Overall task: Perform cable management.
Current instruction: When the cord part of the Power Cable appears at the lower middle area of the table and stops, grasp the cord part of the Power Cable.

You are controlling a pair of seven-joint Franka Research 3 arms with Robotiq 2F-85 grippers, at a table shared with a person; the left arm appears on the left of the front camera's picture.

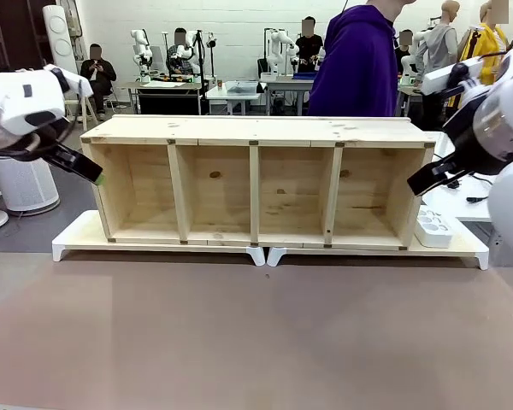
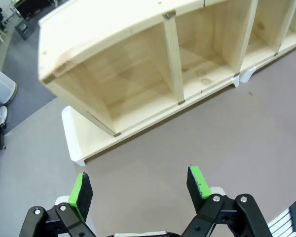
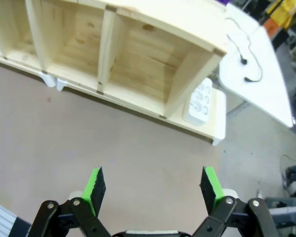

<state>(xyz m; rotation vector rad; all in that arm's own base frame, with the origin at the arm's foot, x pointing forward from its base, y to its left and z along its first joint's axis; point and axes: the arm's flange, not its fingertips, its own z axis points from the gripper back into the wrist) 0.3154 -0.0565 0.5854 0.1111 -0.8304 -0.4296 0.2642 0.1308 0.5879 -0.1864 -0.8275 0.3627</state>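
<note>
While both arms hang at the flanks, nothing on the cable job is under way yet. Front view first: the left arm comes in from the left and the right arm from the right, each near one end of the long wooden shelf. The shelf lies with four bays open toward us, on white stands on the brown surface. A person in a purple top stands behind it. A white power strip sits just beside the shelf's right end.

Over to the left wrist view: the left pincer is spread wide with nothing between the green pads. It hovers above bare surface, facing the shelf's empty left bays.

Now the right wrist view: the right pincer is wide and empty too, high above the surface. And there's the cable, a thin black cord lying in loose curves on the white side surface. That's beyond the shelf's right end, past the power strip and well apart from both pincers.

My read: both arms are drawing back outward from the shelf's ends, not approaching a grasp. The next move looks like both arms', further out from the shelf. The right one would draw back to the right, staying high with the jaws open. The cord is thin and floppy, so it'll want a low, square pinch.
</note>
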